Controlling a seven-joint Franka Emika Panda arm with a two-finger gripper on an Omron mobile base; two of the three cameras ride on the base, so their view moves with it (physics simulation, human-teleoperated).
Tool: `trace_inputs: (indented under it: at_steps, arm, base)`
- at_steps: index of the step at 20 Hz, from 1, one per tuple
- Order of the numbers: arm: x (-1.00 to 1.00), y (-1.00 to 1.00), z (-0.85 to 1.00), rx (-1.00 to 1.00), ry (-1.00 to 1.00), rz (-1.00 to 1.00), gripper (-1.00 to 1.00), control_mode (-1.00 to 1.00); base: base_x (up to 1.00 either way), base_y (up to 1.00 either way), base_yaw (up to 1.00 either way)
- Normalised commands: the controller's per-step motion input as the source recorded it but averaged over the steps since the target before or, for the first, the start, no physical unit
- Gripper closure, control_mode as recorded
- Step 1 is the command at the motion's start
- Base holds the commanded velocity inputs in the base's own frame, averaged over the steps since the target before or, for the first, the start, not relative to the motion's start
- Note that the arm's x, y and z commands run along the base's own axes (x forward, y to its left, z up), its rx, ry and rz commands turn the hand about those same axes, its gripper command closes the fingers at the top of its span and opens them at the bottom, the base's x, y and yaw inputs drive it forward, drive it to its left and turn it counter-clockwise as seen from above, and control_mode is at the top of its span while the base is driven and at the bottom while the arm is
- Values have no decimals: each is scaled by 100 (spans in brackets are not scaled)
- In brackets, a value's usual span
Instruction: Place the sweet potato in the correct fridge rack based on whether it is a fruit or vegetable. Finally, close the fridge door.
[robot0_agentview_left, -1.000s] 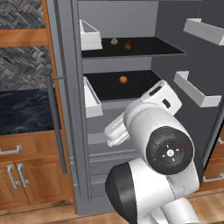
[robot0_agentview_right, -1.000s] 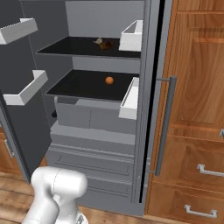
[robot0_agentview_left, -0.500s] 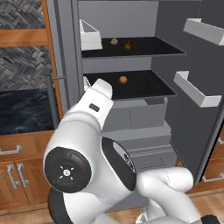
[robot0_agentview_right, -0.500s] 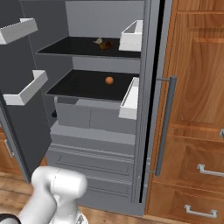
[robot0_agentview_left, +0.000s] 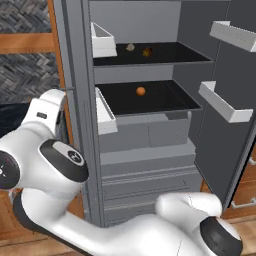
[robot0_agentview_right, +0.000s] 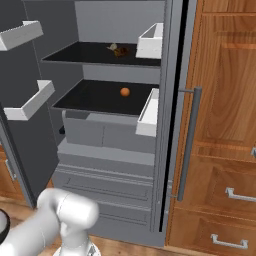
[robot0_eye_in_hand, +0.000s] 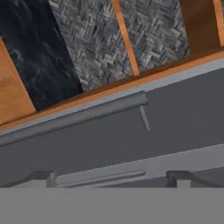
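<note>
Two shelves stand exposed in the open fridge (robot0_agentview_right: 115, 165). Sweet potato (robot0_agentview_left: 147, 51) lies on the upper shelf (robot0_agentview_left: 170, 56), an orange (robot0_agentview_left: 141, 91) below. Claw (robot0_eye_in_hand: 113, 177) spread wide, holding nothing.

The fridge (robot0_agentview_left: 150, 145) is rendered in matt grey, like painted metal, with smooth black shelves (robot0_agentview_left: 150, 97) and white plastic-looking door bins (robot0_agentview_left: 225, 102). The cabinets (robot0_agentview_right: 225, 100) are shown in warm, grained wood with brushed metal handles (robot0_agentview_right: 235, 195). A glossy white shell with dark joints is seen on the arm (robot0_agentview_left: 45, 160). A woven grey pattern is shown on the wall panel (robot0_eye_in_hand: 131, 39).
</note>
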Motion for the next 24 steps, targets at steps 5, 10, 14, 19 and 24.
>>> trace_inputs:
  at_steps: [5,10,14,19,24]
  arm:
    - [91,32,-31,-16,10,0,-100,-100]
    - [84,8,-24,-12,8,0,-100,-100]
    - [66,0,-25,-11,7,-3,-100,-100]
    - [48,-26,-27,-8,6,-4,-100,-100]
    - [23,-83,-16,-1,7,-1,-100,-100]
  base:
    - [0,0,0]
    - [0,0,0]
    - [0,0,0]
    - [0,0,0]
    - [0,0,0]
